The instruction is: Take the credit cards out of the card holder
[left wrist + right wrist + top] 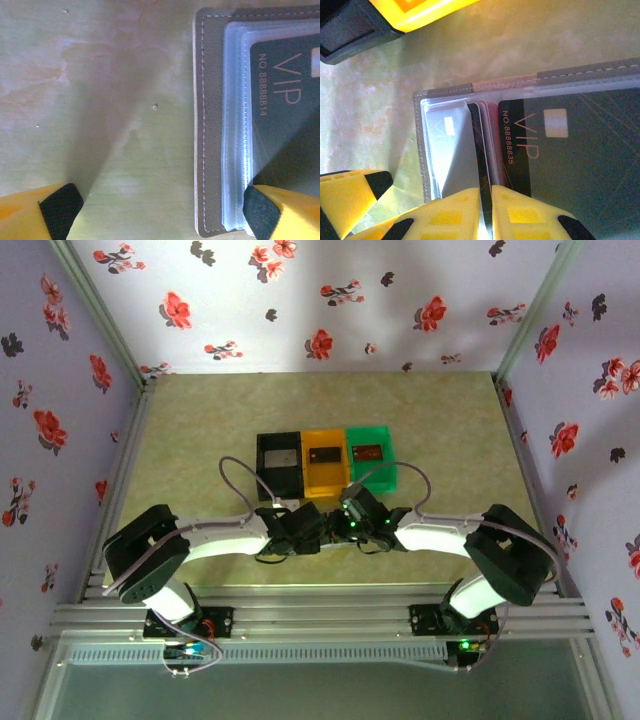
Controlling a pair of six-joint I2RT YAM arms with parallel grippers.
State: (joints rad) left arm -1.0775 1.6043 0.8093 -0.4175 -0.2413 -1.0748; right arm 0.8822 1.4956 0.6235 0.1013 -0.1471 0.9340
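credit card (484, 160) edge, between right fingers (520, 217)

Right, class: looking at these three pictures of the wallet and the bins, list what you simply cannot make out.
Top view: the card in the green bin is too small to read.
Left wrist view: the right edge cuts off the wallet and its VIP card.
Right wrist view: the card between the right gripper's fingers is edge-on, its face hidden.

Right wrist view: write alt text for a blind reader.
The yellow right hand has its fingers around a thin dark card edge-on in the open grey card holder, beside a VIP card. Orange bin and black bin top left.
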